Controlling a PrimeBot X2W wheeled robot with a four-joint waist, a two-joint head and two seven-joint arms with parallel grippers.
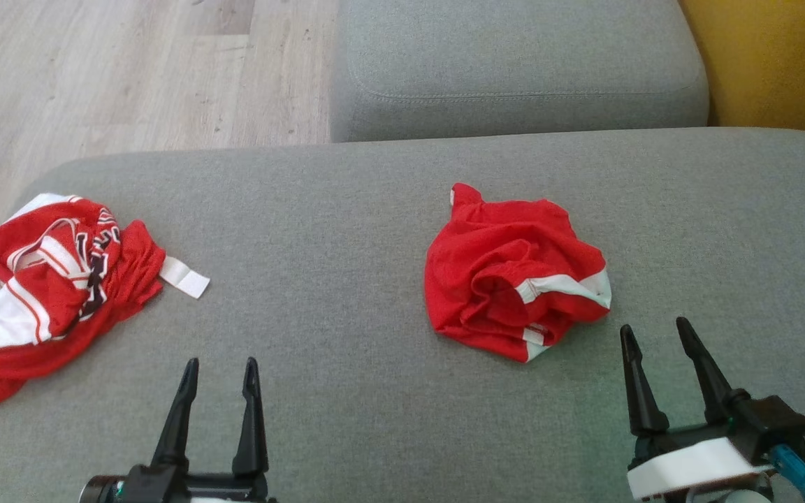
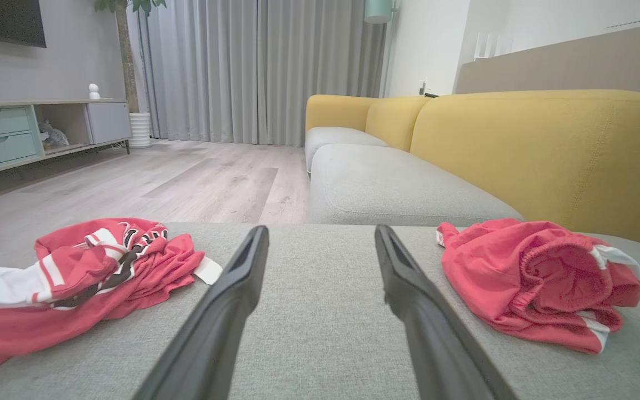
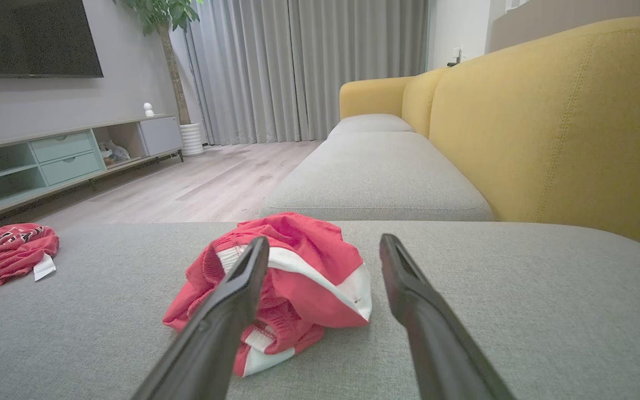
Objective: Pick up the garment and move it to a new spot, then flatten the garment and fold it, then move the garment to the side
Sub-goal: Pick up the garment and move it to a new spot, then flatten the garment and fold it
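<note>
Left tool (image 1: 222,360) & right tool (image 1: 655,324) are closest, at the bottom of the head view. Each has two long, tapering dark fingers w/ a matte, hard look. Both are spread wide w/ nothing between the fingers.

Below them is the seat cushion (image 1: 346,209): grey woven fabric, coarse flat weave, broad top w/ rounded corners.

Red garment (image 1: 514,272) lies on that cushion, right of centre, near the right tool's tips but apart from them in the head view. It's thin sporty cloth w/ a fine mesh look, bunched into a roundish heap w/ folds curling inward. White trim bands run along its near edge, and the left wrist view shows a gathered, ruched band inside the folds. In the right wrist view one finger overlaps it; can't tell if they touch.

Jersey (image 1: 46,279) is at the cushion's far left, well apart from the red garment. It's crumpled red & white cloth w/ striped trim, dark lettering & a small white tab poking out toward centre.

Beyond that: far cushion (image 1: 514,63), same grey weave w/ a stitched seam near its edge; yellow backrest (image 1: 780,63), smooth upholstery; floor (image 1: 95,70), pale wood-grain planks.
</note>
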